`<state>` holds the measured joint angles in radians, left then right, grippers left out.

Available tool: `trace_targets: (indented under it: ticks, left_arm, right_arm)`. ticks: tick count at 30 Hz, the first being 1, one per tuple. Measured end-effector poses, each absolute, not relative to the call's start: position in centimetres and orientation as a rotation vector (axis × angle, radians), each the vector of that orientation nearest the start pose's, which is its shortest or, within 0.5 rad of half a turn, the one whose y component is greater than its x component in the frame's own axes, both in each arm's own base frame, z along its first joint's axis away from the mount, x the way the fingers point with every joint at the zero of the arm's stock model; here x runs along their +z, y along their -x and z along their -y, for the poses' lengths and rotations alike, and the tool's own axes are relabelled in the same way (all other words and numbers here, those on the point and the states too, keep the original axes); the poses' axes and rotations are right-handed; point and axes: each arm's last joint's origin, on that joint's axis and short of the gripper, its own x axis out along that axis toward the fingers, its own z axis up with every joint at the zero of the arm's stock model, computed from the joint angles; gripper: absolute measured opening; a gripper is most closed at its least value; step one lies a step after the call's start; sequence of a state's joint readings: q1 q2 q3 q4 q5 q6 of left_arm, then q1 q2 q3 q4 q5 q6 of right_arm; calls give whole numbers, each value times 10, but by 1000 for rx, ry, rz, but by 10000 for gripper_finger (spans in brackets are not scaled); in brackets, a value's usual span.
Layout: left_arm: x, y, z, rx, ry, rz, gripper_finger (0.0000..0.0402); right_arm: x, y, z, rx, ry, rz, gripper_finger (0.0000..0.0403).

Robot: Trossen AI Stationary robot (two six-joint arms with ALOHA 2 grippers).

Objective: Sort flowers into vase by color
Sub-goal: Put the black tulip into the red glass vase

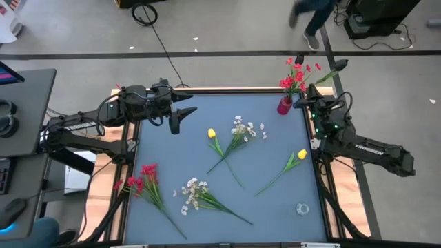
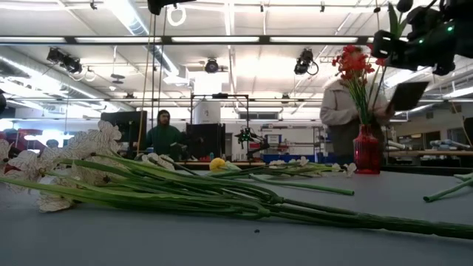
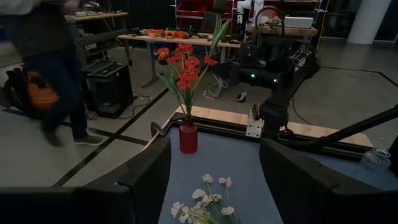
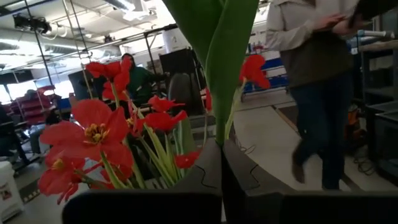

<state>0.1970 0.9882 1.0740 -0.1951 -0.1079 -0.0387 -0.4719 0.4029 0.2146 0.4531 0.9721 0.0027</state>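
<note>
A red vase point(image 1: 284, 105) stands at the table's far right corner with red flowers point(image 1: 295, 74) upright in it. My right gripper point(image 1: 308, 96) hovers just right of the blossoms, shut on one dark tulip's green leaf. My left gripper point(image 1: 180, 120) waits open at the far left, pointing level across the table, with nothing between its fingers. Flat on the blue mat lie two yellow tulips point(image 1: 211, 133) point(image 1: 302, 155), two white sprays point(image 1: 241, 129) point(image 1: 193, 189) and a red cluster point(image 1: 141, 180). My right gripper pinches a green leaf point(image 4: 219, 127) of a dark tulip between its two shut fingers. The fingers come at it roughly level from the table's right side. The leaf rises above the fingers, and the green stem point(image 2: 375, 92) slants down from them into the red vase point(image 2: 366, 151).
A small clear glass jar point(image 1: 302, 208) stands near the table's near right corner. A person point(image 2: 347, 111) stands beyond the far edge behind the vase, and another point(image 2: 164, 134) sits farther back. The mat's middle point(image 1: 207, 155) holds the loose flowers.
</note>
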Motion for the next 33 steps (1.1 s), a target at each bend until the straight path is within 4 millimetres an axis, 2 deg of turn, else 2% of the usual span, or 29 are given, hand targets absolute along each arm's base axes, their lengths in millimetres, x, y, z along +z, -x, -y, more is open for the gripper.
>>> trace_targets:
  ticks: [13, 20, 33]
  left_arm:
    - [394, -205, -44, 307, 44, -104, 251]
    - [394, -205, -44, 307, 44, -104, 251]
    - [394, -205, -44, 307, 44, -104, 251]
  right_arm:
    - [232, -99, 83, -1431, -83, 215, 0]
    - [223, -106, 88, -1445, -64, 124, 4]
    - [212, -114, 93, -1447, -46, 19, 69]
